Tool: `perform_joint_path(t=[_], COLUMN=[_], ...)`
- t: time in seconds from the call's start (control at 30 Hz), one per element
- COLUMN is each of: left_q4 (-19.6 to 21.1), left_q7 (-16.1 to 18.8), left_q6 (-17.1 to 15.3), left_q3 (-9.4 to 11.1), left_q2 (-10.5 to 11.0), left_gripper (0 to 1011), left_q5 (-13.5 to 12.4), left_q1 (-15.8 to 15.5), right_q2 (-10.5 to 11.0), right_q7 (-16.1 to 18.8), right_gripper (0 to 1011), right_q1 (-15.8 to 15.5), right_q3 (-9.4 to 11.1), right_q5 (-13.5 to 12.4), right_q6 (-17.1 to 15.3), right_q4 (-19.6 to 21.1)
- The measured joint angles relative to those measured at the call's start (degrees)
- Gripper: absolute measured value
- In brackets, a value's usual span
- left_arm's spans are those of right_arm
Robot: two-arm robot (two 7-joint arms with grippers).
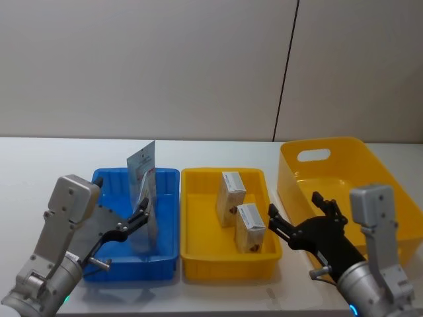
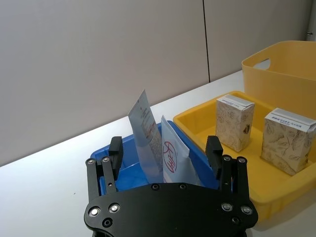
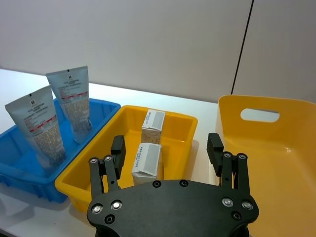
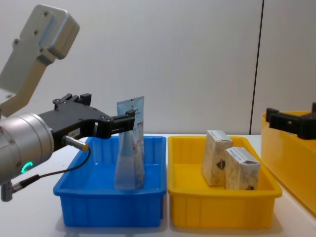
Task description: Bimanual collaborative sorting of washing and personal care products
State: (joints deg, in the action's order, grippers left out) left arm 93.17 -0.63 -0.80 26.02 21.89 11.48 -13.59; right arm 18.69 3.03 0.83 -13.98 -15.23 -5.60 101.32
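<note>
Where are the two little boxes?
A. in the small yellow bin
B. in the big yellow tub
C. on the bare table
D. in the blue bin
A: the back box and the front box both stand inside the small yellow bin, between the blue bin and the big yellow tub.

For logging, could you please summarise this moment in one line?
left gripper open by tubes; right gripper open; cartons in yellow tray
</note>
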Motion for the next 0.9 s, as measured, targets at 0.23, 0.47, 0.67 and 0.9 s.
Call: perform_joint_path(t=[0.23,0.47,0.67,0.9], left_q4=[0.0,0.0,0.0,0.0], left_q7=[0.0,0.0,0.0,0.0], left_q6=[0.0,0.0,0.0,0.0], left_q3=[0.0,0.0,0.0,0.0], left_q2=[0.0,0.0,0.0,0.0], left_gripper=[1001,1001,1001,1001], left_q5=[0.0,0.0,0.0,0.0], left_q1=[0.0,0.0,0.0,0.0], right_q2=[-1.2,-2.8,-4.3,-5.9], right_q7=[-1.0,-2.2,-3.4,-4.8], right_gripper=[1002,1002,1002,1002], right_q1=[3.3,7.2,10.3,12.7], right_q3=[-1.7,-3.4,-4.5,-5.3], right_q5=[1.3,2.7,4.1,5.2], right_q6=[-6.3,-13.2,-18.3,-21.7], right_q4=[-0.8,-2.4,-4.0,-6.0])
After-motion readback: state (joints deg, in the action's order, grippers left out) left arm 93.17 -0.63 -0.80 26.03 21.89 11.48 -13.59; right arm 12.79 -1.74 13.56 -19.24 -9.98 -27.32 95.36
